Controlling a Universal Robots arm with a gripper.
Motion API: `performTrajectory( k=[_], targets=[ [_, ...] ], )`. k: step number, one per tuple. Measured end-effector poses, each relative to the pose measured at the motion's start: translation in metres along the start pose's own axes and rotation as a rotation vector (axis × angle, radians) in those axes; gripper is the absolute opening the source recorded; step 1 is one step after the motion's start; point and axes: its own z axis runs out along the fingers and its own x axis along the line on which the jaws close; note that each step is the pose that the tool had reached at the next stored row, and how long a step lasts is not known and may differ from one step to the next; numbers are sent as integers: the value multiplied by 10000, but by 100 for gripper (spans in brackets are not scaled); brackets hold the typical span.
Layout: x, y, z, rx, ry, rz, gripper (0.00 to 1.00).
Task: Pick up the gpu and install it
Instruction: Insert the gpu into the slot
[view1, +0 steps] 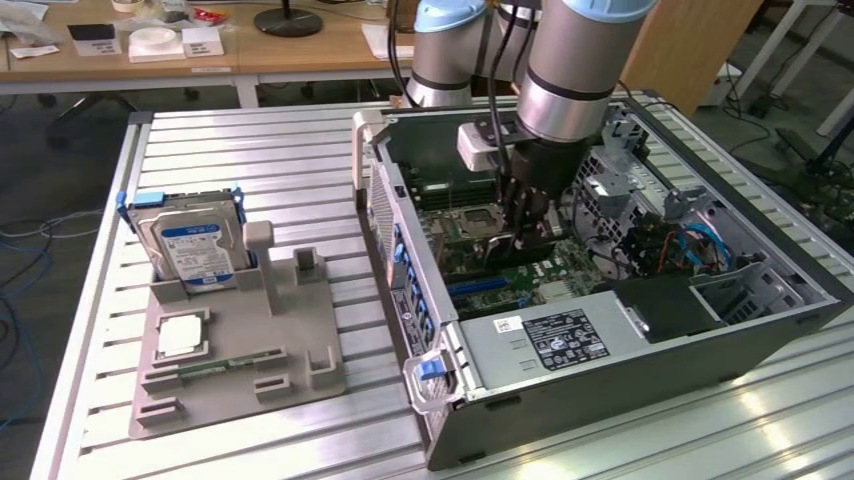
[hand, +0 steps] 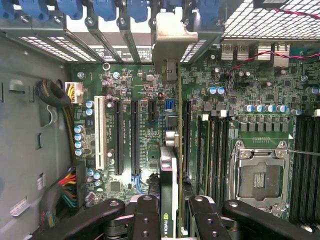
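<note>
The gripper (hand: 170, 212) was clamped on the gpu (hand: 169, 170), held edge-on inside the open case (view1: 747, 330) at the exterior view's right, apparently over a motherboard (hand: 240, 100) slot, though seating was unclear. Any misalignment there could jam the card's edge or stress the board under pressing.
</note>
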Motion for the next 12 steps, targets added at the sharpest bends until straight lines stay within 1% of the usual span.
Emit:
performTrajectory(
  k=[12],
  targets=[
    [1, 14, 56, -1, 0, -1, 27]
  ],
)
